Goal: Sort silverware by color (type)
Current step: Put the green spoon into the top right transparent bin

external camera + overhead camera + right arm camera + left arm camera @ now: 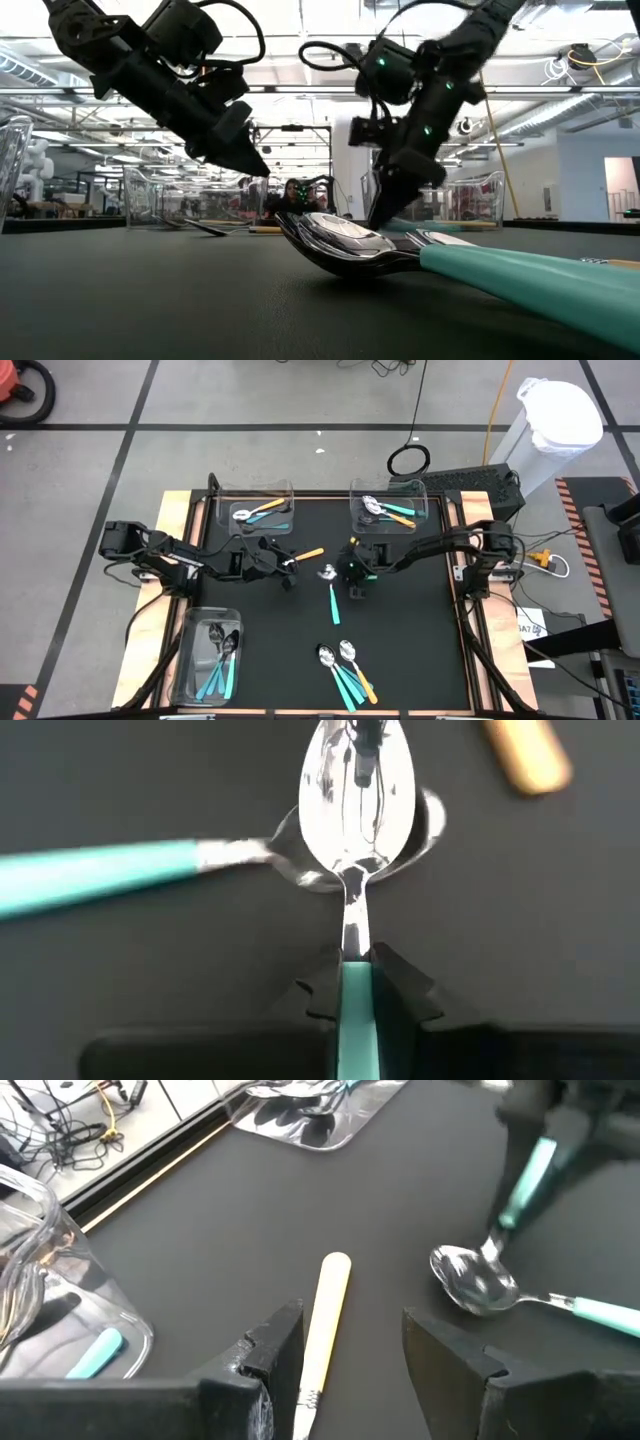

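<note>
I have the black table mat (400, 650) filling the middle of the high view, with wooden edging (172, 530) showing along its left and right sides. Most of the mat's centre and its right-hand stretch lie bare.

Three clear bins sit on it: one at the far left corner (255, 493), one at the far right corner (412, 488), one at the near left corner (190, 660). The far left bin holds an orange-handled spoon (262, 512) with a teal one beside it; the far right bin holds a mix of teal and orange spoons (392, 512); the near left bin holds teal-handled spoons (220, 660).

My left arm reaches in from the left edge and my right arm from the right; they meet near the mat's centre, close to each other but apart.

A loose cluster of spoons (345, 668), teal with one orange, lies near the front edge, well apart from both grippers.

My left gripper (345, 1355) has its fingers spread apart, with the loose orange-handled spoon (322, 1330) running between them; I cannot tell if either finger touches it.

My right gripper (357, 982) is clamped on the teal handle of a spoon (358, 790), whose bowl rests across the bowl of a second teal-handled spoon (90, 872) lying flat on the mat.
</note>
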You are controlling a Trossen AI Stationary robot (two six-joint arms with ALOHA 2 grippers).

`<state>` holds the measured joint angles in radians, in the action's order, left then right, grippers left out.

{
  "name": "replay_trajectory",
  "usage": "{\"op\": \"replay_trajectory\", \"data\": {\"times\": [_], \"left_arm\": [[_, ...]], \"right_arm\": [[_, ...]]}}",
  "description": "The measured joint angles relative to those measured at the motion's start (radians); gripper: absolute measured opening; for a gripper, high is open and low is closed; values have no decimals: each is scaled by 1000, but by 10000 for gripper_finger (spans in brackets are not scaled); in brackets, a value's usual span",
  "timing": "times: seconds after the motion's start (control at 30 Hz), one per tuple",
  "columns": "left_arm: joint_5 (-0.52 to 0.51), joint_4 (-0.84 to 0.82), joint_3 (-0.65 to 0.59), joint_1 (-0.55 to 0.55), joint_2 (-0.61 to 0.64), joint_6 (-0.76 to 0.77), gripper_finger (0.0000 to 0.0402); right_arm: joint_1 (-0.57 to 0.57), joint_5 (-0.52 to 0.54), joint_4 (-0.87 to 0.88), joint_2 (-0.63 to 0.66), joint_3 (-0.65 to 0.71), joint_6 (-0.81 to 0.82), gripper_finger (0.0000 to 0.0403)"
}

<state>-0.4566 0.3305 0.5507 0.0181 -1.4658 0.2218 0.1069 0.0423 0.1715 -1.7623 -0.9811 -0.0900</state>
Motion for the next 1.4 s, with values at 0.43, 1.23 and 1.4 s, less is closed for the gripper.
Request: {"op": "replay_trajectory", "data": {"times": [0.43, 1.23, 1.4], "left_arm": [[-6, -59, 0, -8, 0, 16, 168], [-22, -174, 0, -5, 0, 109, 168], [-22, -173, 0, 2, 0, 106, 168]], "right_arm": [[122, 249, 391, 193, -314, -123, 19], [645, 114, 325, 228, -86, -312, 52], [653, 112, 310, 229, -80, -298, 100]]}}
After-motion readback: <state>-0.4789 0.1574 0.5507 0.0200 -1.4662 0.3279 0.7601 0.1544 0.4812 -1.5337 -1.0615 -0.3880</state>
